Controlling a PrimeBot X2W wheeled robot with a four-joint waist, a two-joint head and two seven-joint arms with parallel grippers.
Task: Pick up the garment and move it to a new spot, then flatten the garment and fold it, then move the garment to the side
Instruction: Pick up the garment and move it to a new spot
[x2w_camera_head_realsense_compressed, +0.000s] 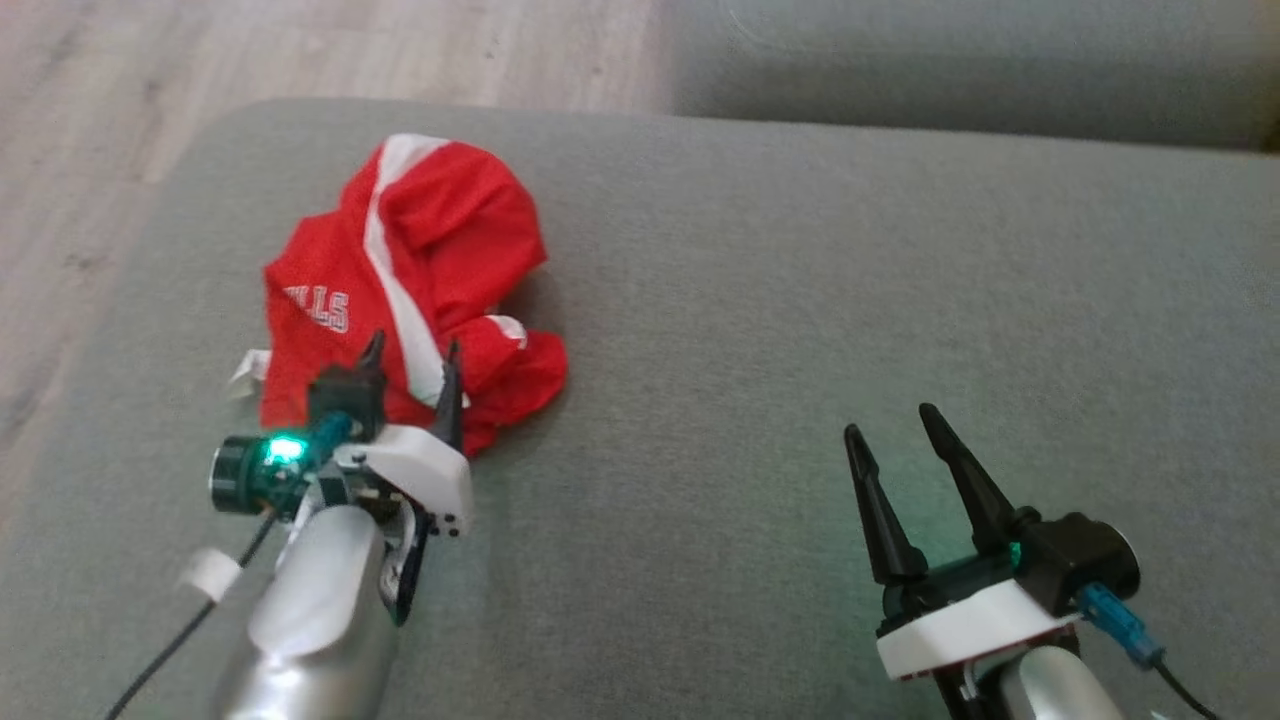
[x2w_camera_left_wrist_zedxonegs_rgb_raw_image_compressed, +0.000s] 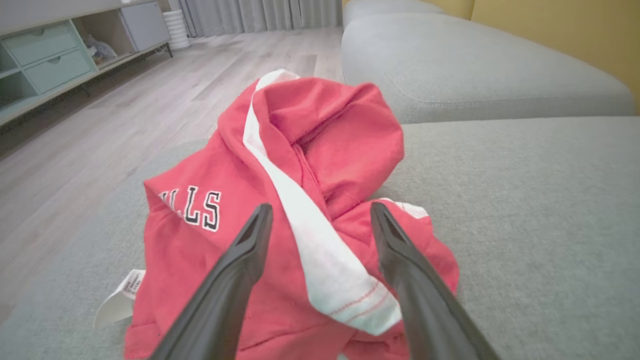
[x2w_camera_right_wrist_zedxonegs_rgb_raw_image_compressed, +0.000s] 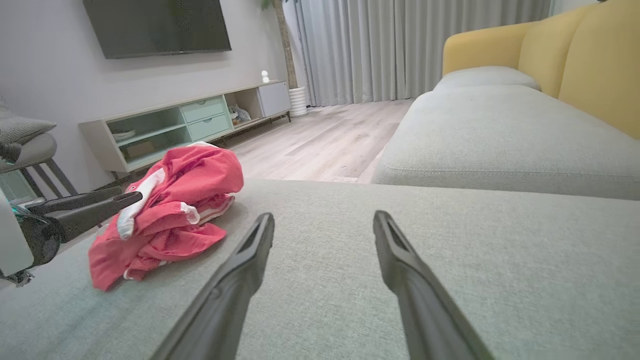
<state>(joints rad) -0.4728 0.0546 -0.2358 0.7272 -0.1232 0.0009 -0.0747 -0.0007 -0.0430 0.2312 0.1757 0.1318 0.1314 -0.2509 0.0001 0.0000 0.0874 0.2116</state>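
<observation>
Left gripper (x2w_camera_head_realsense_compressed: 413, 350) hovers at the near left with its two dark fingers spread wide and pinching nothing, their tips over the near edge of the garment (x2w_camera_head_realsense_compressed: 430, 230). Whether they touch the cloth I cannot tell. At the near right the right gripper (x2w_camera_head_realsense_compressed: 890, 425) is equally spread and empty above the bare grey cushion (x2w_camera_head_realsense_compressed: 750, 300), well apart from the cloth.

The garment is a crumpled red heap crossed by a white stripe (x2w_camera_left_wrist_zedxonegs_rgb_raw_image_compressed: 310, 240), lying on the cushion's left part with the wooden floor (x2w_camera_head_realsense_compressed: 80, 150) beyond that edge.

Closing here would likely catch only the top fold. A thin pinch could slip, or raise one layer and leave the rest bunched. A leftward drag might tip the heap onto the floor.

White letters (x2w_camera_left_wrist_zedxonegs_rgb_raw_image_compressed: 195, 207) edged in black read "LLS" (a fold hides the start). A white care tag (x2w_camera_left_wrist_zedxonegs_rgb_raw_image_compressed: 117, 300) sticks out at the near left, its print too small to read.
</observation>
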